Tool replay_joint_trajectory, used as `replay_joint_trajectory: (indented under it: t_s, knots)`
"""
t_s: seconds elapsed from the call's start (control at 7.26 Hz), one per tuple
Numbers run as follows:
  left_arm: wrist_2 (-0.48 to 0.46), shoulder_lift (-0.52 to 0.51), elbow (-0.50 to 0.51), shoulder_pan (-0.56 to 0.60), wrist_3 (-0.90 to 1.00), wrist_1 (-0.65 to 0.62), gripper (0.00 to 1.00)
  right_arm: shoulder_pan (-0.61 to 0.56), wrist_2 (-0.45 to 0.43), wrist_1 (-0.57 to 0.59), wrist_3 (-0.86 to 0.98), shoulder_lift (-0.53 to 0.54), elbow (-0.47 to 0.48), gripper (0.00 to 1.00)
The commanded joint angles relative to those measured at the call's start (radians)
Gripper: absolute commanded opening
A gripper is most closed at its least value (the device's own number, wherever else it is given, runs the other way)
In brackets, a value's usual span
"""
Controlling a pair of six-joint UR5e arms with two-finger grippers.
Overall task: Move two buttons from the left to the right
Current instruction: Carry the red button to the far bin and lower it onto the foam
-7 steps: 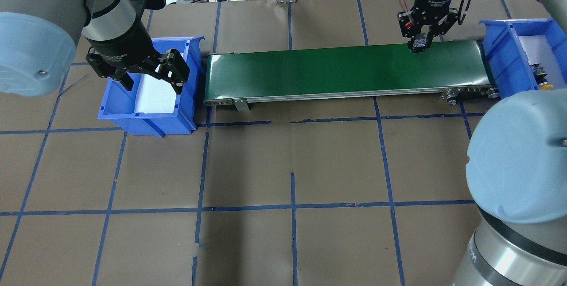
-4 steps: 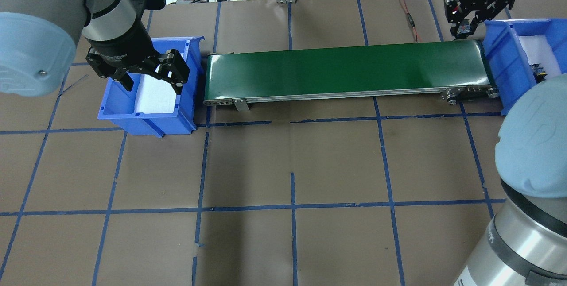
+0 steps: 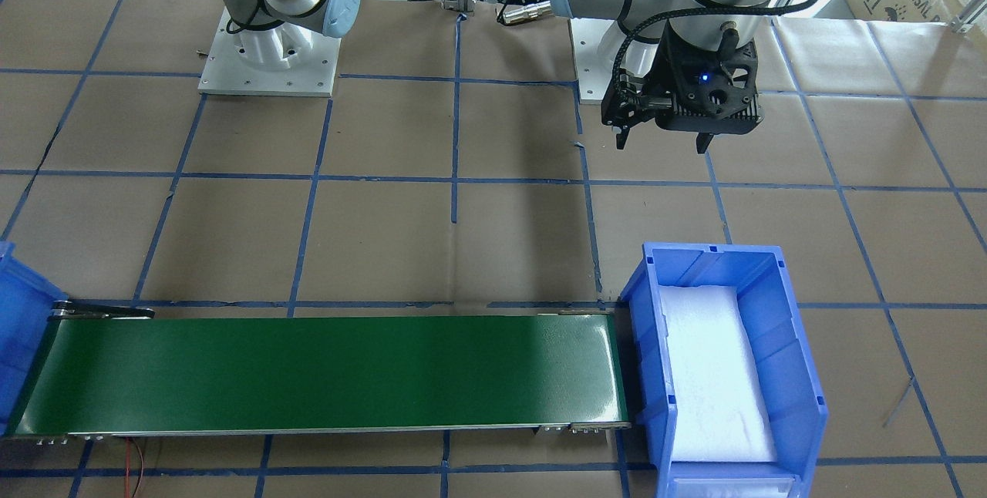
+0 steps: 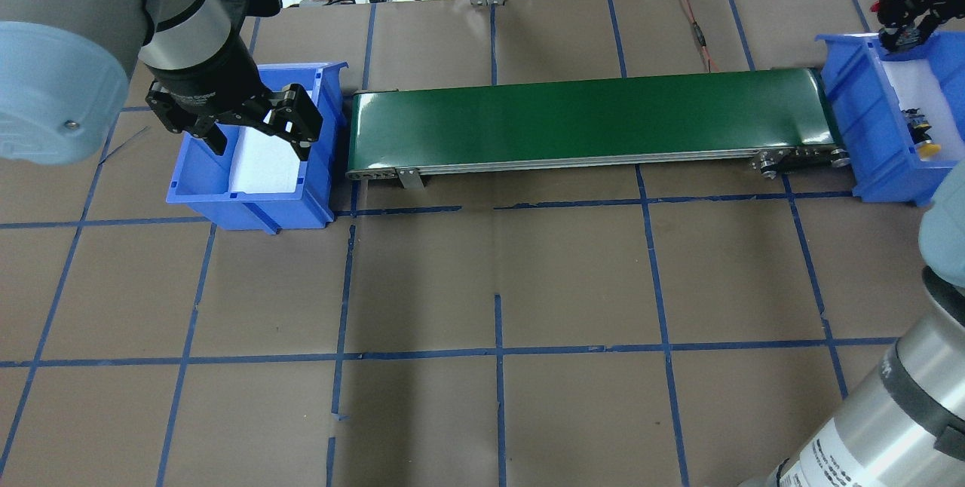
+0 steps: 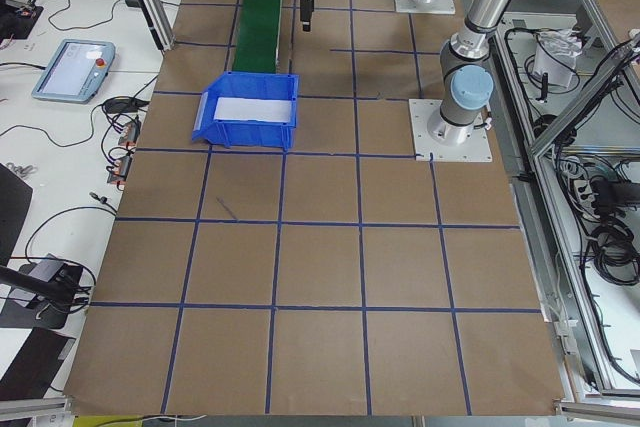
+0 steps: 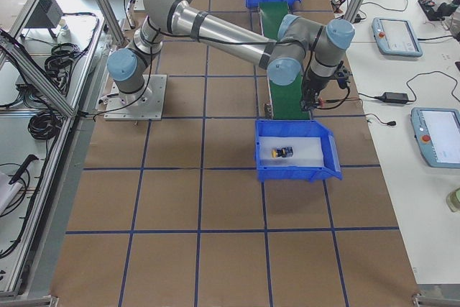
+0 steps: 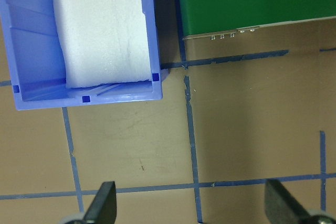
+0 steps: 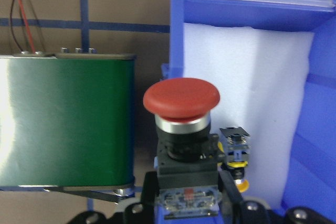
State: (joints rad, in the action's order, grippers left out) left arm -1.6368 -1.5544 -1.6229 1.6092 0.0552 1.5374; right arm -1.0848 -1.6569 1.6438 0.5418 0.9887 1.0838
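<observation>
The red-capped button is held on its side, and my right gripper is shut on its black block body. This gripper hangs over the far left corner of the right blue bin. The yellow-capped button lies on its side on the white foam in that bin, and it also shows as the yellow button just beside the held one. My left gripper is open and holds nothing above the table beside the left blue bin; its fingertips frame bare table.
A green conveyor belt runs between the two bins with nothing on it. The left bin holds only white foam. A red wire lies behind the belt's right end. Blue tape lines grid the brown table.
My right gripper has carried the red button rightward, from above the belt's right part to over the right bin's far corner. The left arm has not moved.
</observation>
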Motion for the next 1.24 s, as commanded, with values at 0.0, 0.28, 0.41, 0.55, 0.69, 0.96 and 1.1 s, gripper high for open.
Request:
replay_joint_trajectory:
  t_s: [0.0,0.28,0.41,0.55,0.69,0.96,1.1]
  knots:
    - [0.000,0.000,0.000,0.000,0.000,0.000,1.00,0.089,-0.001,0.017,0.137,-0.002,-0.001,0.14]
    - [0.000,0.000,0.000,0.000,0.000,0.001,1.00,0.111,-0.046,0.108,0.168,-0.016,-0.001,0.14]
    - [0.000,0.000,0.000,0.000,0.000,0.006,1.00,0.112,-0.044,0.119,0.170,-0.019,0.011,0.15]
    - [0.000,0.000,0.000,0.000,0.000,0.006,1.00,0.114,-0.038,0.122,0.159,-0.083,0.008,0.15]
    - [0.000,0.000,0.000,0.000,0.000,0.006,1.00,0.112,-0.037,0.114,0.149,-0.105,0.008,0.24]
    - [0.000,0.000,0.000,0.000,0.000,0.010,1.00,0.085,-0.030,0.125,0.123,-0.117,0.005,0.24]
    - [0.000,0.000,0.000,0.000,0.000,0.010,1.00,0.082,-0.030,0.129,0.119,-0.149,0.004,0.24]
